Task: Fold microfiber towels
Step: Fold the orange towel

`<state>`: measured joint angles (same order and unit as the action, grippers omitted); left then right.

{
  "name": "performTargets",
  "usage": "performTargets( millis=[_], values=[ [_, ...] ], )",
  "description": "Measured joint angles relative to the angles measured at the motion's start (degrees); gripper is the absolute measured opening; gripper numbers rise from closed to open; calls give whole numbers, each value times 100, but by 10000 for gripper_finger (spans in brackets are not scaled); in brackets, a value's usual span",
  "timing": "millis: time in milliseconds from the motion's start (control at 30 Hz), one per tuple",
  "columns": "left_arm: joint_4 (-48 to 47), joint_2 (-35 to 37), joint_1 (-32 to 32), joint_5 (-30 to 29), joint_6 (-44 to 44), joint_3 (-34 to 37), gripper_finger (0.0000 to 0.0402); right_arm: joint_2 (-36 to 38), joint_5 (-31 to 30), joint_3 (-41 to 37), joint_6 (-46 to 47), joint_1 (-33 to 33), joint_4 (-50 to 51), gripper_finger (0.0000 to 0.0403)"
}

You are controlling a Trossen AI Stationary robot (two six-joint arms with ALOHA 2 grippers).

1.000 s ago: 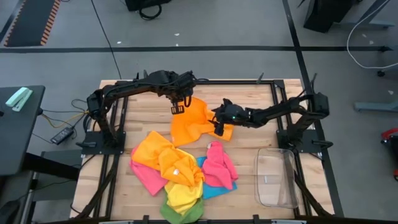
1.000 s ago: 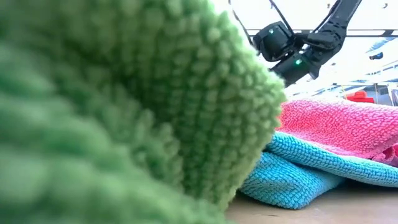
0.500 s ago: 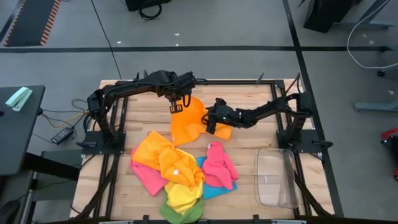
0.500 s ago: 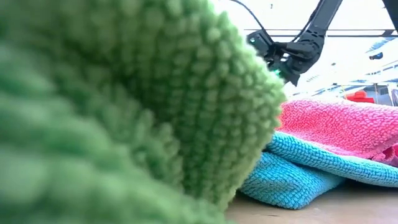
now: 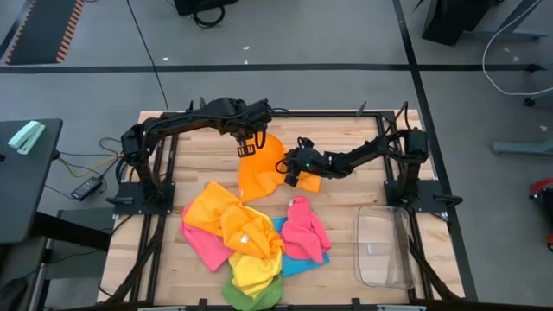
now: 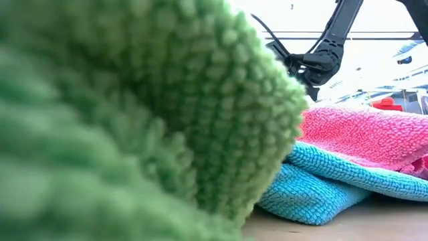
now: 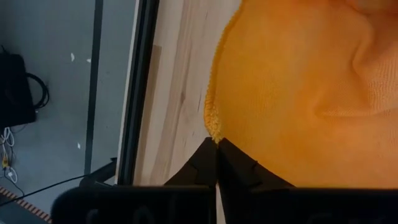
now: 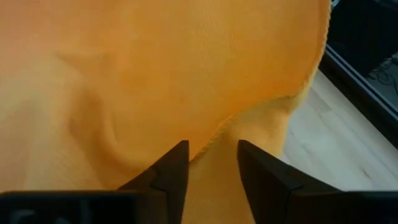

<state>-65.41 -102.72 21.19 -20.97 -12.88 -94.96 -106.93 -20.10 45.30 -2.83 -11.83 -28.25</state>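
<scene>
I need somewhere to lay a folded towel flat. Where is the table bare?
Bare wood lies left of the orange towel, below the left gripper, and between the pink towel and the clear bin. The towel pile crowds the front middle; the right gripper works mid-table.

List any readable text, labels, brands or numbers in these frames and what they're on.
None readable.
Orange towel, the towel pile and the clear bin: no print visible.
A small pale patch on the pile's orange towel could be a tag, too small to read.
Green lights on the right arm are seen only in earlier frames, and they are not text.
</scene>
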Motion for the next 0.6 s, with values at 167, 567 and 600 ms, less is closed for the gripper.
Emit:
performTargets(
  millis=[167, 567, 600],
  values=[
    [23, 0, 3, 0, -93, 2, 22, 62, -2, 0, -129, -103, 269, 61],
    [242, -4, 111, 104, -288, 87, 11, 1284, -5, -4, -521, -169, 1771, 5],
    [252, -4, 105, 122, -328, 87, 16, 1407, -6, -4, -548, -154, 1866, 5]
  ],
)
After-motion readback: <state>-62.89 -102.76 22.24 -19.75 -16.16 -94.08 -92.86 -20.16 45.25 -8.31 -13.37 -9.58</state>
